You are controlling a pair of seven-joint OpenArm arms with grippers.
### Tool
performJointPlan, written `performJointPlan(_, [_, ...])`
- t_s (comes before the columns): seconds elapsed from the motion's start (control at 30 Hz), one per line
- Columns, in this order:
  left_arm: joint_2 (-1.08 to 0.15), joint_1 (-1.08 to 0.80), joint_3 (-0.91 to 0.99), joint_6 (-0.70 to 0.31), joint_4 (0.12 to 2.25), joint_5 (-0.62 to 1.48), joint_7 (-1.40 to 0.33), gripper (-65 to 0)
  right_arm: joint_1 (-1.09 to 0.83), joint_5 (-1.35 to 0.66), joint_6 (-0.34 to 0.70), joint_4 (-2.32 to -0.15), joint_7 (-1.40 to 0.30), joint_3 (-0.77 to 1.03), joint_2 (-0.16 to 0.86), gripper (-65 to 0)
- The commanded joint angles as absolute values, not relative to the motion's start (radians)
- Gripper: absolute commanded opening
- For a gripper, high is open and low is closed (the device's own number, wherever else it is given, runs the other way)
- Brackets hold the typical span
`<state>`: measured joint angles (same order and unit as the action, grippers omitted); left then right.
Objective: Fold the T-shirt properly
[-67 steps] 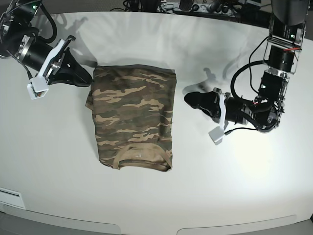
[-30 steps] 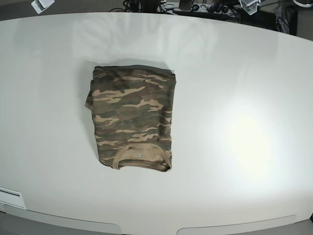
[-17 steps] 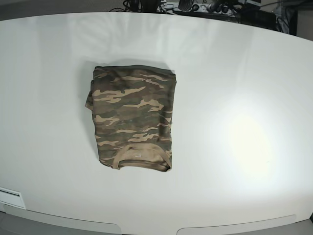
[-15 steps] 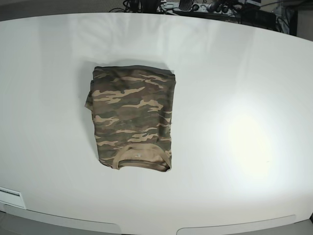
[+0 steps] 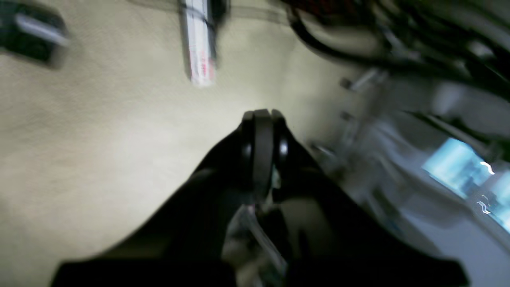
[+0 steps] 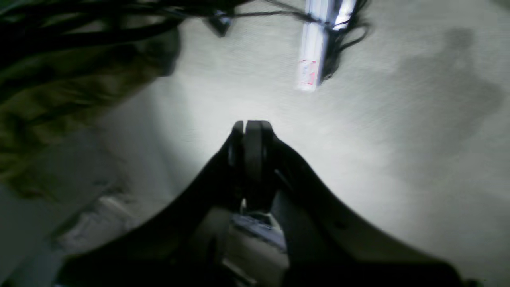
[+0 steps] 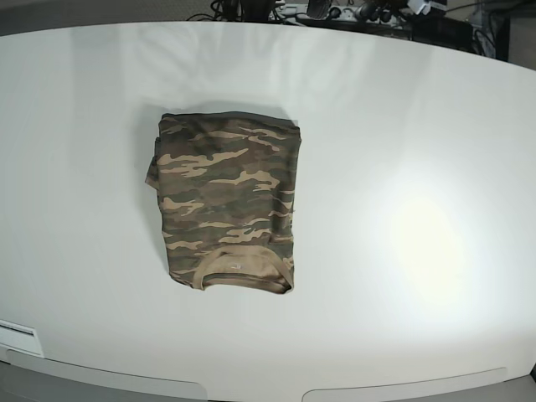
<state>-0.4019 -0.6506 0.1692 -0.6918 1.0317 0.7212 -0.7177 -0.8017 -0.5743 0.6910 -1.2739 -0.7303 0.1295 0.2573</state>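
In the base view we find the T-shirt [image 7: 227, 203] lying folded on the table [image 7: 402, 167], left of the frame's centre, its collar [image 7: 241, 266] at the edge nearest the bottom of the frame. A tangle of cables [image 7: 335, 10] sits beyond the table's far edge, along the top of the frame. In each wrist view we see a strip [image 5: 198, 42] [image 6: 312, 56] on the floor in the upper part of the frame, above the gripper.
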Motion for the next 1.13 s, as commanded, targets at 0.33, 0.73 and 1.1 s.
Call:
performJointPlan(0.33, [-0.335,-0.355,-0.066,-0.401,0.630,0.207,-0.102,-65.0,-0.481,-0.218,0.442,-0.787,-0.270,-0.139,0.260,-65.0])
performJointPlan(0.73, [-0.176,-0.252,-0.253,-0.078,0.452,0.255,0.110,-65.0,-0.312,-0.075,0.202,-0.643,-0.194,-0.191,0.124,-65.0])
performJointPlan(1.1, [-0.146,-0.252,-0.326,-0.096,0.466,0.342,0.135,-65.0,-0.310,-0.051,0.197,-0.646,-0.123,-0.191,0.080,-65.0])
